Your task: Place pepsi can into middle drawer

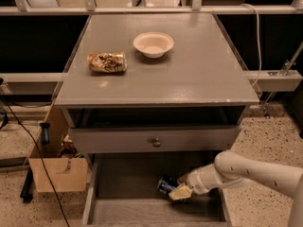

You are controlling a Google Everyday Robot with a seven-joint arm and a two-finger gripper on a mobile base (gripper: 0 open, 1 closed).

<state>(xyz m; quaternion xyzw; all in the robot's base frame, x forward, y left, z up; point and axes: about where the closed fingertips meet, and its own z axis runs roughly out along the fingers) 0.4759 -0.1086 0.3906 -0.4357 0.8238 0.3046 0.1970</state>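
1. Pepsi can [166, 184]: small blue drink can. It sits inside the open middle drawer [128, 212], below the knobbed drawer front [154, 141] and slightly to the right of its knob. It is tilted, with its right end against the claw. Whether it touches the drawer floor or is just clear cannot be told.
2. Claw [179, 191]: below the knobbed drawer front and right of the knob, within the drawer. It is opening at the pepsi can, releasing it at the right end. The white arm [246, 171] enters from the right, lower than the knobbed front.
3. Middle drawer: wide, shallow and grey, pulled out below the knobbed drawer front.
4. Handling, judged:
   - The can is light and thin-walled, with a stiff shell that would dent under a hard squeeze.
   - Its painted side is smooth and likely slippery.
   - Being round, it may roll once released on its side.
   - The best hold is across the cylindrical body near mid-length, not on the silver rims. An end-grip looks less secure.
5. Task status, judged: the can is already within the drawer, and the claw is letting it go.
6. Worktop [199, 74]: above the knobbed drawer front. It carries a pale bowl [153, 44] above the knob and a patterned can [107, 62] lying on its side, above and left.
7. Cardboard box [49, 174]: on the floor, left of the knobbed drawer front.
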